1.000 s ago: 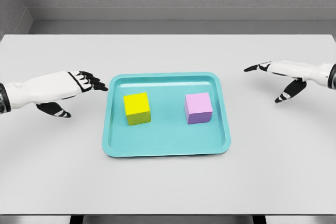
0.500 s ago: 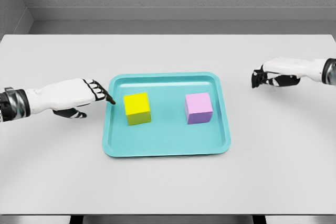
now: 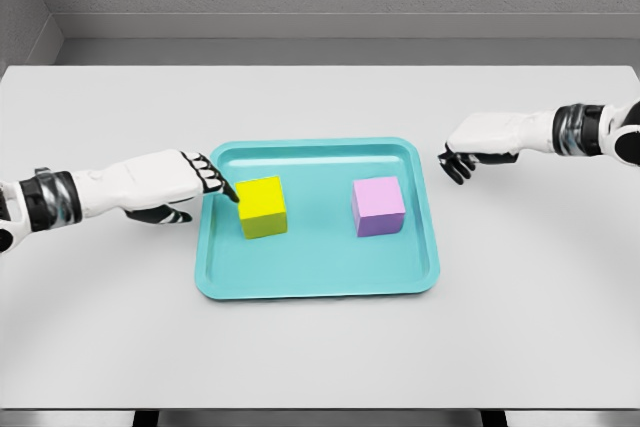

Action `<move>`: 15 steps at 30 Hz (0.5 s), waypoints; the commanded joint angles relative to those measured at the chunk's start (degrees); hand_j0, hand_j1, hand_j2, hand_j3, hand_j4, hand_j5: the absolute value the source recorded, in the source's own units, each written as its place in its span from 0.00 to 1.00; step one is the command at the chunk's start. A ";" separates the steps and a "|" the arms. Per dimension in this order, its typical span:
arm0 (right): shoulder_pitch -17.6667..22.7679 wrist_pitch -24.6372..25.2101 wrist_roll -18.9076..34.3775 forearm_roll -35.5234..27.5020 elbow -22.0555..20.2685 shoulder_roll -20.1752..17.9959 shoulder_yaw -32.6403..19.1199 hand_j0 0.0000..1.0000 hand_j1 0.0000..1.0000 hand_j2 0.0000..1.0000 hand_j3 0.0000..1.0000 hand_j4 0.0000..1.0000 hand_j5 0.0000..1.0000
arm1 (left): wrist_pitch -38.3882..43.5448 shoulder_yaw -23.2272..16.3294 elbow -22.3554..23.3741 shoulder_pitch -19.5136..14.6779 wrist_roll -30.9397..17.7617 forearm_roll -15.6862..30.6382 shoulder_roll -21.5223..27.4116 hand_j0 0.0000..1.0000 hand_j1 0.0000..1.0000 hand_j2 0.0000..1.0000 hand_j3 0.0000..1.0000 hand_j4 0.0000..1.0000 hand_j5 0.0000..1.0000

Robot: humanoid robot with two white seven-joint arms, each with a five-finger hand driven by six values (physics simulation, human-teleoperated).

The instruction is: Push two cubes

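Because the left robot hand (image 3: 175,187) meets the yellow cube (image 3: 261,206) with extended fingertips high on its left face, it may tip or twist. The right robot hand (image 3: 470,145), loosely curled and empty, hangs outside the teal tray (image 3: 316,267), apart from the purple cube (image 3: 378,206).

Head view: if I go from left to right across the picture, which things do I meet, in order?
left hand → yellow cube → purple cube → right hand; both cubes stand on the teal tray.
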 commanded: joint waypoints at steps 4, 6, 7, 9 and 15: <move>-0.09 0.13 -0.01 -0.02 -3.50 -0.15 2.87 0.15 0.15 0.15 0.15 0.15 0.15 | 0.15 -0.18 0.20 -0.09 0.02 0.20 -0.48 0.74 0.74 0.74 0.74 0.74 0.74; -0.18 0.13 -0.01 -0.02 -4.55 -0.15 4.01 0.15 0.15 0.15 0.15 0.15 0.15 | 0.15 -0.10 0.20 -0.09 0.02 0.29 -0.48 0.74 0.74 0.74 0.74 0.74 0.74; -0.18 0.13 -0.01 -0.02 -5.17 -0.15 4.10 0.15 0.15 0.15 0.15 0.15 0.15 | 0.15 -0.10 0.20 -0.09 0.02 0.29 -0.48 0.74 0.74 0.74 0.74 0.74 0.74; -0.18 0.13 -0.01 -0.02 -5.78 -0.15 4.71 0.15 0.15 0.15 0.15 0.15 0.15 | 0.15 -0.01 0.20 -0.18 0.02 0.37 -0.31 0.74 0.74 0.74 0.74 0.74 0.74; -0.70 0.13 -0.01 0.07 -7.36 -0.24 4.98 0.15 0.15 0.15 0.15 0.15 0.15 | 0.15 0.52 1.08 -1.58 0.02 1.78 2.15 0.74 0.74 0.74 0.74 0.74 0.74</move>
